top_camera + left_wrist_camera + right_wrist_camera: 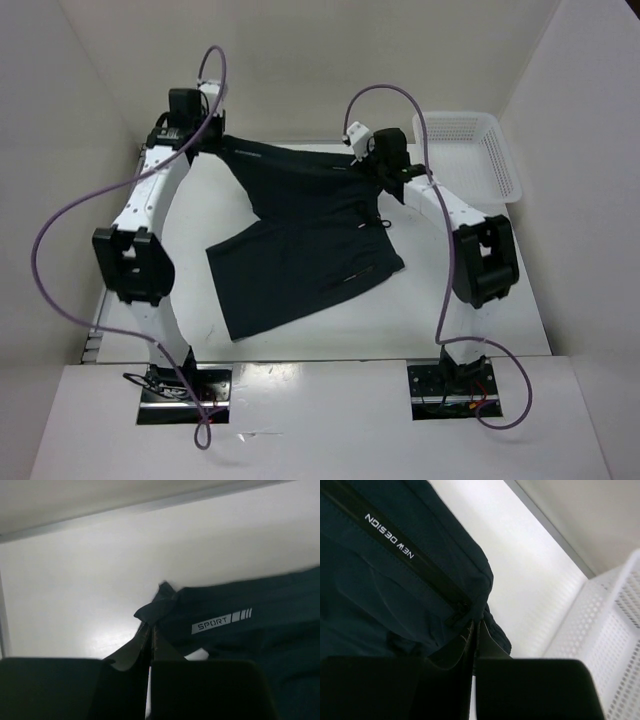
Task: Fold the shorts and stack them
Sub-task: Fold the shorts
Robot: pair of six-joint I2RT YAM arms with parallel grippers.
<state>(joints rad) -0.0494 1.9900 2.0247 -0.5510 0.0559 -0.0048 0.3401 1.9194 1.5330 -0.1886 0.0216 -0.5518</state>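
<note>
Pinching shorts (pixel 300 240) corners closed with left gripper (pixel 210 138) and right gripper (pixel 370 162), upper frame; may slip from thin edge grips, bunching the fold.

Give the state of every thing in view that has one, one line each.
shorts: unfolded, far edge lifted off the table, pinched at two far corners.
left tool: shut on the shorts' left corner, near the SPORT label.
right tool: shut on the shorts' right corner, beside the zip.
white mesh basket: upright at the far right, apart from the shorts.
</note>
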